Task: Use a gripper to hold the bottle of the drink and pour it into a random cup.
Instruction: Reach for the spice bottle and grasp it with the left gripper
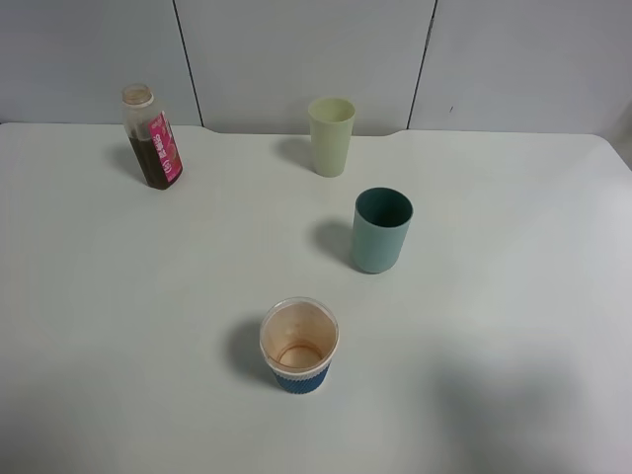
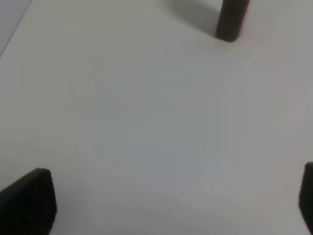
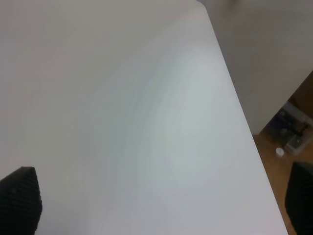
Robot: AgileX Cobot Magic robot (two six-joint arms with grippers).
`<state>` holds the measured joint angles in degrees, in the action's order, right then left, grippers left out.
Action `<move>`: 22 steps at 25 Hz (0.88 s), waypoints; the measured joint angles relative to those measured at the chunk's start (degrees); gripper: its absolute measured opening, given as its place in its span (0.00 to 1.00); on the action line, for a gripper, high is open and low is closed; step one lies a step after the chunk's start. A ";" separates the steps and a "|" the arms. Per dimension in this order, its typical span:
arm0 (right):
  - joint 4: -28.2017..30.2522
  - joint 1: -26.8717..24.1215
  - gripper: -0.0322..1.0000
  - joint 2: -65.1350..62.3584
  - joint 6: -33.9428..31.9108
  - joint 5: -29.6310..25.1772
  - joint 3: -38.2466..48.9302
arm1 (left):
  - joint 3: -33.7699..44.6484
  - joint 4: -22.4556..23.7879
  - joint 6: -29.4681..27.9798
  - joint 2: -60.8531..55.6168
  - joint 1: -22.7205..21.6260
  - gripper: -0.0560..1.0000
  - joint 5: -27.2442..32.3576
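Bottle (image 1: 152, 138) stands upright at the far left of the table (image 1: 513, 296), close to the back edge. Its neck is capless, dark brown drink fills roughly its lower half, and a pink label runs down its side. Cup (image 1: 299, 346) stands upright near the front middle, well apart from the bottle, with a whitish rim, brown stains inside and a dark blue ribbed sleeve round its base. A teal cup (image 1: 380, 229) stands right of the middle, and a pale cup (image 1: 331, 134) stands behind it near the back edge. Both are upright, and none of the four things touch. The left gripper (image 2: 166, 200) hangs over bare table with its jaws spread wide. Its black fingertips (image 2: 29, 200) sit at opposite sides of the wrist view and nothing is between them. The blurred dark foot of the bottle (image 2: 231, 22) lies ahead of it, well apart. The right gripper (image 3: 159, 196) is also spread wide and holds nothing. One of its fingertips (image 3: 19, 198) shows above plain white tabletop, near the table's side edge. Past that edge lies a brown floor (image 3: 271, 147) with a few small things too blurred to name.
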<state>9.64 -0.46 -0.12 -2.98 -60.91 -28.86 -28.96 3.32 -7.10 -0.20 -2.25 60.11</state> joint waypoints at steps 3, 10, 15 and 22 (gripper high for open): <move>0.00 0.00 0.99 0.00 0.00 0.00 0.00 | 0.00 0.00 0.00 0.00 0.00 0.98 0.00; 0.00 0.00 0.99 0.00 0.00 0.00 0.00 | 0.00 0.00 0.00 0.00 0.00 0.98 0.00; 0.00 0.00 0.99 0.00 0.00 0.00 0.00 | 0.00 0.00 0.00 0.00 0.00 0.98 0.00; 0.00 0.00 0.99 0.00 0.00 0.00 0.00 | 0.00 0.00 0.00 0.00 0.00 0.98 0.00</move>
<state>9.64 -0.46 -0.12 -2.98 -60.91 -28.86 -28.96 3.32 -7.10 -0.20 -2.25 60.11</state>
